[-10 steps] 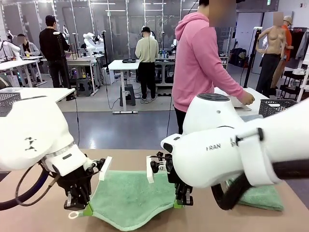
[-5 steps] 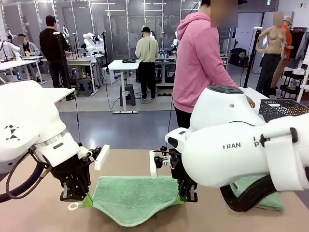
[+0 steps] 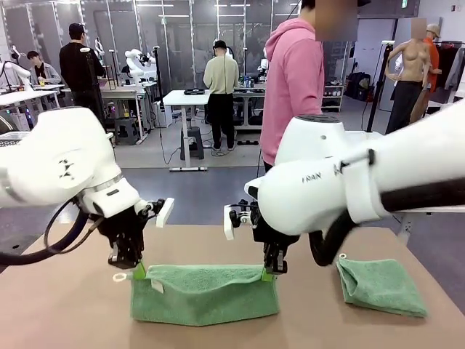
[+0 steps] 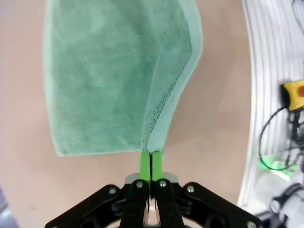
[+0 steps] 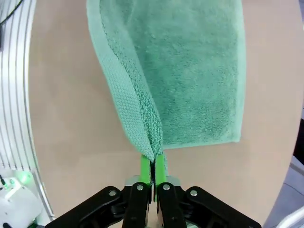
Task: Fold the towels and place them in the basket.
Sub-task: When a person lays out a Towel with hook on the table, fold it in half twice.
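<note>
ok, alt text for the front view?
Left claw and right claw each pinch an upper corner of a green towel stretched between them over the table. A second green towel lies folded to the right; a person in a pink hoodie stands beyond.

A person in a pink hooded sweatshirt [image 3: 294,80] stands beyond the smooth brown tabletop [image 3: 58,320]. A white rectangular desk [image 3: 185,97] stands farther back.
</note>
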You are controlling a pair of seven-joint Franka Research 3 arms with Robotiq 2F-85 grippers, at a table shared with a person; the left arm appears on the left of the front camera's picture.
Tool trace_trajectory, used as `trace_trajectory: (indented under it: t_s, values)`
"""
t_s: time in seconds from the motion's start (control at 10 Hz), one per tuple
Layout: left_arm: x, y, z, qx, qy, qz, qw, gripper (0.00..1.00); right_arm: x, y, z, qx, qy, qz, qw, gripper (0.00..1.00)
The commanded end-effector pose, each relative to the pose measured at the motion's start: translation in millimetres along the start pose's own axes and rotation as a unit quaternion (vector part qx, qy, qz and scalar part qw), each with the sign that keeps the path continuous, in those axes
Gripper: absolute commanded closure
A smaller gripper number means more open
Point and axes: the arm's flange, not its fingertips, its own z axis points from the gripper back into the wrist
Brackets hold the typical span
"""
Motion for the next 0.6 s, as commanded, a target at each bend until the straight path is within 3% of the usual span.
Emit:
trace_trajectory:
  t_s: [0.0,0.5]
  values:
    - [3,40,-1,-0.037,0.008,-0.004,0.999,1.00,3,-32,-11,0.032,0.011,-0.001,0.999,1.00]
    - [-11,98,-40,-0.093,-0.011,0.004,0.996,1.00,-9,-89,-43,0.036,0.027,-0.004,0.999,1.00]
